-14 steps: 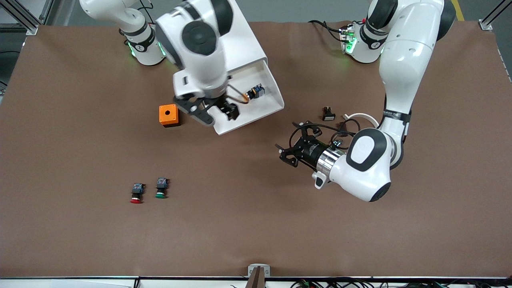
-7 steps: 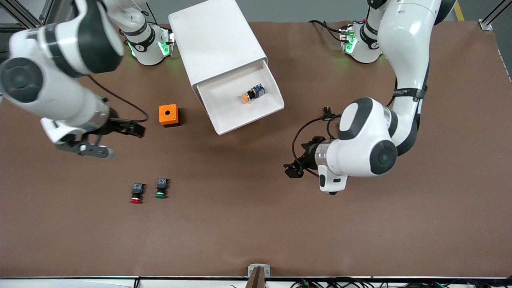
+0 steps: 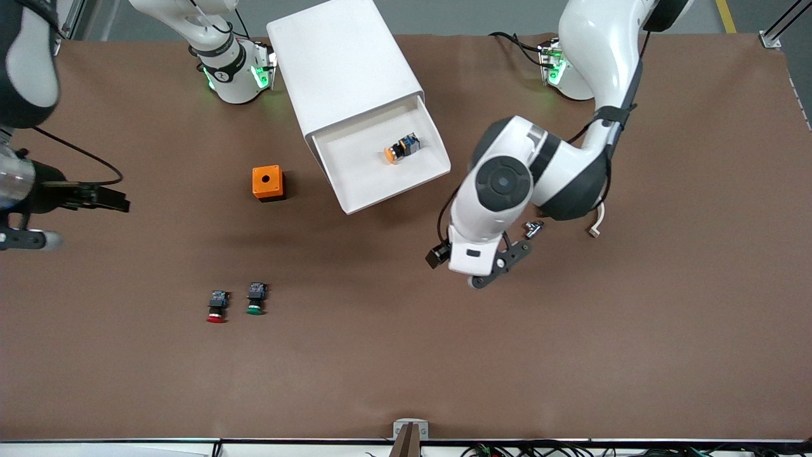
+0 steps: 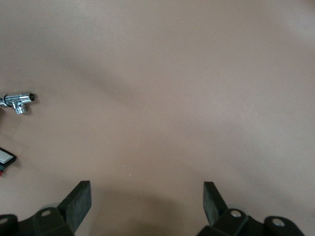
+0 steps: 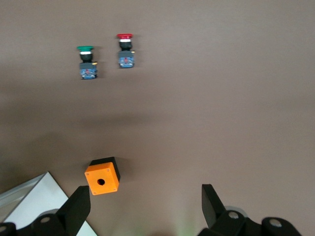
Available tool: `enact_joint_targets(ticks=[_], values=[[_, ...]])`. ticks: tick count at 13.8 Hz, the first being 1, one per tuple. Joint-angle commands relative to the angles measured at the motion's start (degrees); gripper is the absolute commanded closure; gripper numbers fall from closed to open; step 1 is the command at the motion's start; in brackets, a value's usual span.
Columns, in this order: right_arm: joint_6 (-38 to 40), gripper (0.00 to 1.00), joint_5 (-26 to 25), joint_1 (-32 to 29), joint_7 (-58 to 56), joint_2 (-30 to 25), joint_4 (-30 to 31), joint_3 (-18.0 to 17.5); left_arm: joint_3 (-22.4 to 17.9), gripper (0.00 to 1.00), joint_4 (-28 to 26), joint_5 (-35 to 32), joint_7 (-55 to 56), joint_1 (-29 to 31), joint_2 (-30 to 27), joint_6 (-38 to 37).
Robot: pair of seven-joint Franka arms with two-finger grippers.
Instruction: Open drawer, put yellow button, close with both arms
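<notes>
Resting in the open drawer [image 3: 380, 166], the yellow button [image 3: 393, 152] marks two of the task's three steps as done; only the closing, meant for both arms, appears to remain. The drawer juts from the near end of the white cabinet [image 3: 342, 60], its front toward the camera, and the button lies on the tray floor near the cabinet's mouth.

The left gripper [image 3: 480, 265] hangs over bare table, nearer the camera than the drawer's corner, jaws spread wide and empty, as its wrist view confirms. The right gripper [image 3: 60, 212] is at the right arm's end of the table, also wide open and holding nothing, with the orange box [image 3: 267, 183] between it and the drawer.

A second ago the right gripper was over the drawer, just beside the button; it has since swung well clear toward the table's edge. The left arm has turned its wrist downward and shifted away from the drawer front. Red switch [image 3: 216, 306] and green switch [image 3: 255, 299] are unmoved.
</notes>
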State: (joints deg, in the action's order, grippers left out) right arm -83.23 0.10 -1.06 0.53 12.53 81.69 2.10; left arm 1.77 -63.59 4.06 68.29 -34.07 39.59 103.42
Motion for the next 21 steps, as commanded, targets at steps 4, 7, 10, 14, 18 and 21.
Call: enact_joint_targets(ticks=[4,7,10,14,18,21], values=[[2.3,0.00,-0.7,-1.3,-0.1,0.0,-2.2,-1.4,-1.1,0.00,-2.2,-3.8,0.7,-4.6,-1.3,4.0],[2.2,0.00,-0.8,-1.3,0.3,0.3,-3.3,-1.5,-0.9,0.00,-2.3,-4.6,1.1,-6.2,-0.7,4.4],[2.3,0.00,-0.7,-1.5,0.1,0.1,-4.8,-1.3,-0.9,0.00,-2.6,-4.9,1.0,-8.6,-0.1,4.4],[3.2,0.00,-0.5,-1.8,0.3,-0.3,-4.8,-1.3,-0.7,0.00,-3.1,-4.5,1.1,-10.7,0.2,4.3],[6.4,0.00,1.0,-2.5,0.4,-1.8,-4.4,-1.7,-0.6,0.00,-3.4,-4.0,1.1,-12.5,1.0,4.3],[6.4,0.00,1.1,-1.5,0.4,-2.2,-3.7,-2.0,-0.5,0.00,-3.5,-3.8,1.2,-13.8,1.6,4.2]])
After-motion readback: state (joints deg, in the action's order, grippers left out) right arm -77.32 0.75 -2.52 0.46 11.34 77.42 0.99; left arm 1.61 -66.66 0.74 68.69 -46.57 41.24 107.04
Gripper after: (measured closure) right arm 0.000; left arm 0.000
